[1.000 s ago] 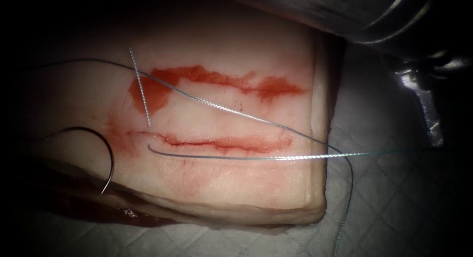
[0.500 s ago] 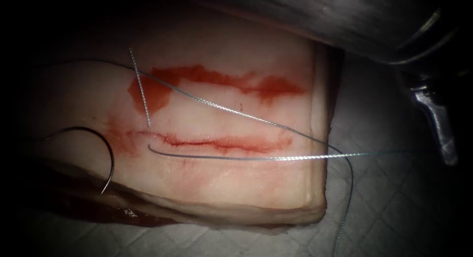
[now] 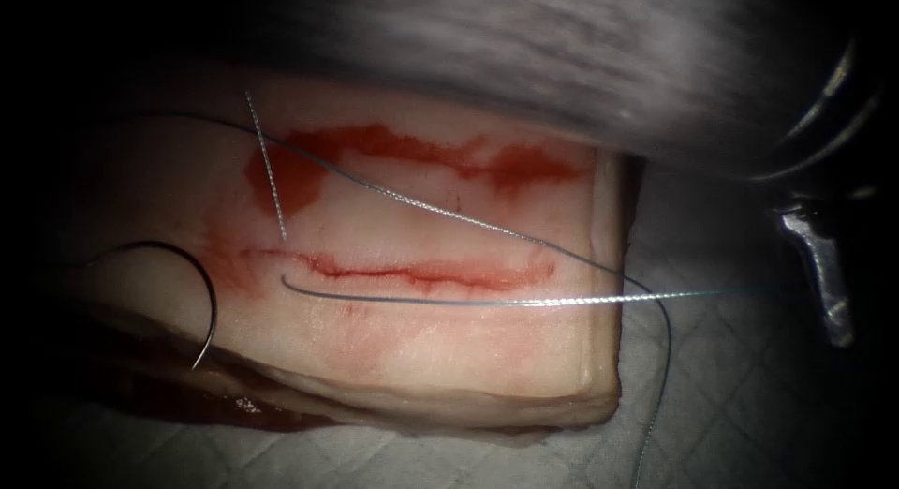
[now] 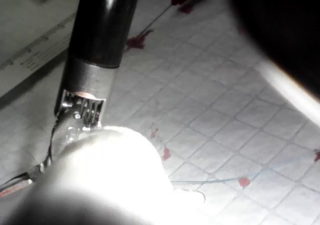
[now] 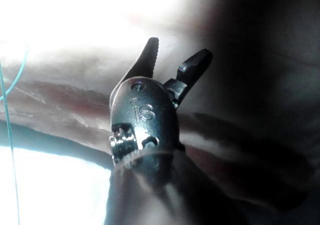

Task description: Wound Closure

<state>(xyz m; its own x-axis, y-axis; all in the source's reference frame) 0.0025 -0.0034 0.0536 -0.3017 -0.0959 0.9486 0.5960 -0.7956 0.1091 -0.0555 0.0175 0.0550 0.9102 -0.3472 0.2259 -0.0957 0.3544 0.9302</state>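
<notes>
- Endoscope view: the dark curved steel needle (image 3: pixel 192 297) lies free on the pale pork tissue (image 3: pixel 421 348), left of the red horizontal cut (image 3: pixel 412 272), tip pointing down. The twisted grey thread (image 3: pixel 487 302) runs along the cut. The right metal tool (image 3: pixel 824 283) hangs beyond the tissue's right edge.
- Left wrist view: the left tool (image 4: pixel 75 120) sits over the white quilted pad (image 4: pixel 225 120); whether its jaws are apart, I cannot tell.
- Right wrist view: the right tool's serrated jaws stand apart, empty.

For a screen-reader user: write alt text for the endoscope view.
The curved needle lies free on the tissue, left of the cut, held by neither tool. Thread trails across the cut and red fluid onto the white pad, where the right tool hangs.
</notes>
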